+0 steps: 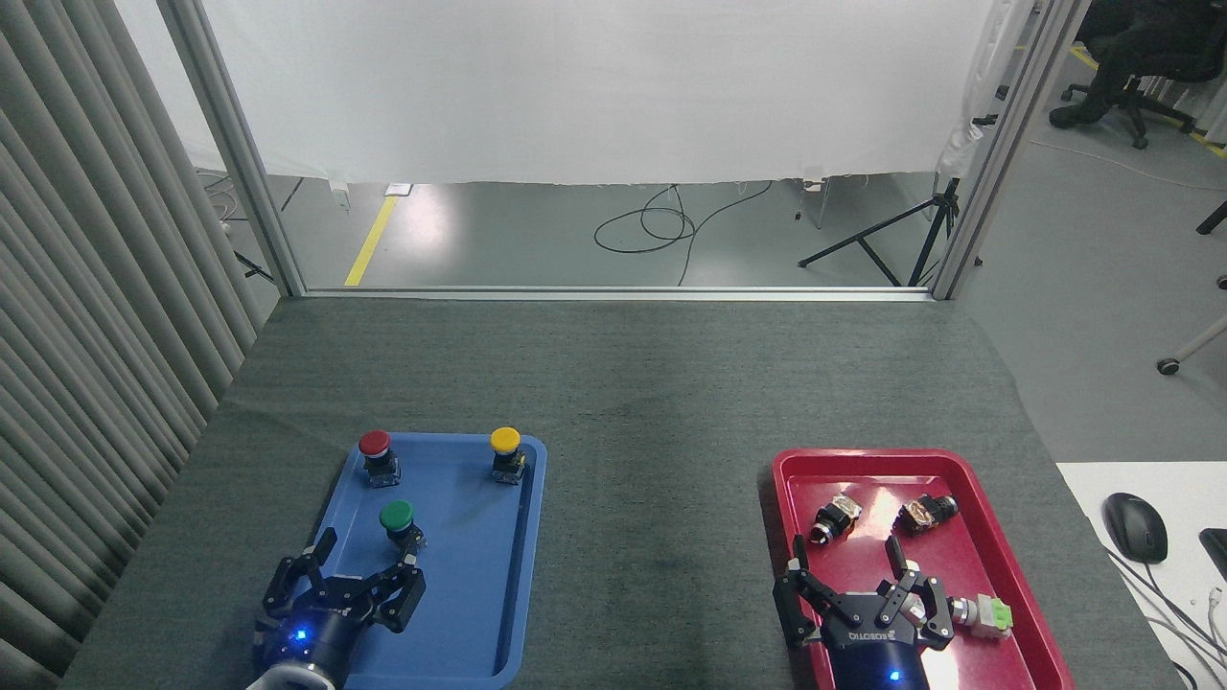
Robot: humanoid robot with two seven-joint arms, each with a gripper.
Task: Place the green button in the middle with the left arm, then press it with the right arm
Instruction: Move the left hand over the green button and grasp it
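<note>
Left gripper hangs spread wide and empty over the blue tray, green button just beyond its fingertips; right gripper likewise splayed, holding nothing.

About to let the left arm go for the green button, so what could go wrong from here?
The green button stands small and top-heavy in the blue tray; the open left pincer may tip it. The red button and yellow button stand behind it, so overshooting could knock them. The tray's rim could catch the button on the way out.
</note>
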